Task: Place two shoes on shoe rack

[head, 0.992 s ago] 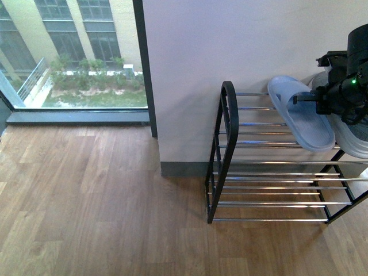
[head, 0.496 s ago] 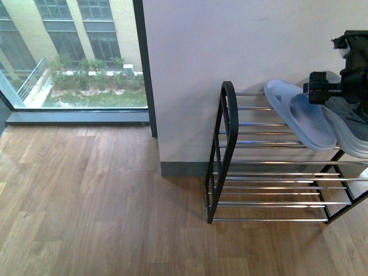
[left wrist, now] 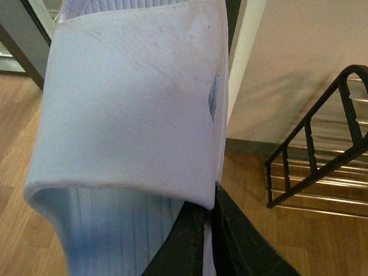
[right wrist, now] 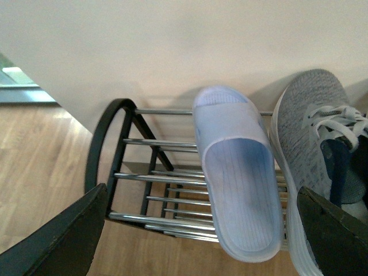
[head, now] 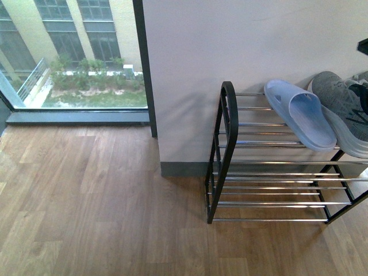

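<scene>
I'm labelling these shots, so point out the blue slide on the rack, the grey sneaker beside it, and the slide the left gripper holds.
blue slide (head: 302,115), front view, strap.
grey sneaker (right wrist: 307,123), right wrist view, knit toe.
held slide (left wrist: 132,103), left wrist view, strap.

Shoe rack (head: 229,144): matt black frame, glossy chrome bars catching the light.
Sneaker (head: 345,109): grey knit cloth upper, speckled weave, smooth white sole.
Slide sandal on rack (right wrist: 238,172): pale blue moulded plastic or foam, matt, ribbed footbed.
Slide sandal in left claw (left wrist: 138,98): same pale material, finely pebbled strap, scuffed and smudged.
Left claw (left wrist: 207,241): matt black fingers.
Floor (head: 98,201): wood-grain planks, low sheen.
Wall (head: 230,40): smooth matt paint.
</scene>
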Controlling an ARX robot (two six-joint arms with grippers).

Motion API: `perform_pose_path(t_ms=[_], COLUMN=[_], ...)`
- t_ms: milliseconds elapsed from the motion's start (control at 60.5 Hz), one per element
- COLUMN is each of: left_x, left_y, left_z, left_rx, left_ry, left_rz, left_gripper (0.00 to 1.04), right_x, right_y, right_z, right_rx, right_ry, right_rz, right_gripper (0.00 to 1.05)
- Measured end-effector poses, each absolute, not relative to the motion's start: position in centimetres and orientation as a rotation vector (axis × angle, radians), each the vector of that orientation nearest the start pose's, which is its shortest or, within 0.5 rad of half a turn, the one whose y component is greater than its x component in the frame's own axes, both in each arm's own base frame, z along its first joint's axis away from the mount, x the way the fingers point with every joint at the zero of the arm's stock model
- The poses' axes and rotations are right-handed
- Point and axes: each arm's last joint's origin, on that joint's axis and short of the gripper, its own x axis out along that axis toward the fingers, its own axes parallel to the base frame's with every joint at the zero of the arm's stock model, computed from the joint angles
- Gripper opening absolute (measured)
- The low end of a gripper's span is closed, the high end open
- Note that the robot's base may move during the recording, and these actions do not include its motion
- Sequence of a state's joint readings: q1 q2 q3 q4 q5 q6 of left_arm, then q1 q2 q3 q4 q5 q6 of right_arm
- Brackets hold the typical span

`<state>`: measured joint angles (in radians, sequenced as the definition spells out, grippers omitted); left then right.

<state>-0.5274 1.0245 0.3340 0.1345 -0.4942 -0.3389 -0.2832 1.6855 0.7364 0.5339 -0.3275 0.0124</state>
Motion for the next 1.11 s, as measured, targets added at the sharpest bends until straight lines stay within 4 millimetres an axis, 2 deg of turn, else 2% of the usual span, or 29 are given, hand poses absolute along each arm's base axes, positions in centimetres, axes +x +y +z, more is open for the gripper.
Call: perform_pose_path(t_ms=[347, 463, 628, 760, 909, 1108], left_x=[17.0, 17.0, 17.0, 17.0, 17.0, 17.0], left_y=[-8.3, -8.3, -8.3, -8.3, -8.3, -8.3], left_z=[17.0, 17.0, 17.0, 17.0, 17.0, 17.0], left_rx=[-0.060, -0.060, -0.060, -0.060, -0.060, -0.061], left_ry=[0.482, 0.482, 0.482, 0.482, 0.482, 0.482], left_rz=[0.050, 0.050, 0.050, 0.050, 0.049, 0.049], left_gripper=[0.02, 0.02, 0.02, 0.02, 0.02, 0.02], right_x=[22.6, 21.4, 21.3, 20.2, 18.6, 16.9], right_y=[-9.7, -10.2, -10.1, -8.2, -6.0, -3.9], right_z=[18.5, 18.3, 18.1, 17.7, 17.5, 16.7], right_rx=[0.132, 0.135, 0.135, 0.026, 0.011, 0.007], right_ry=[0.248, 0.235, 0.233, 0.041, 0.012, 0.001], right_rz=[0.012, -0.015, -0.011, -0.017, -0.013, -0.010], right_gripper=[0.95, 0.95, 0.95, 0.73, 0.50, 0.18])
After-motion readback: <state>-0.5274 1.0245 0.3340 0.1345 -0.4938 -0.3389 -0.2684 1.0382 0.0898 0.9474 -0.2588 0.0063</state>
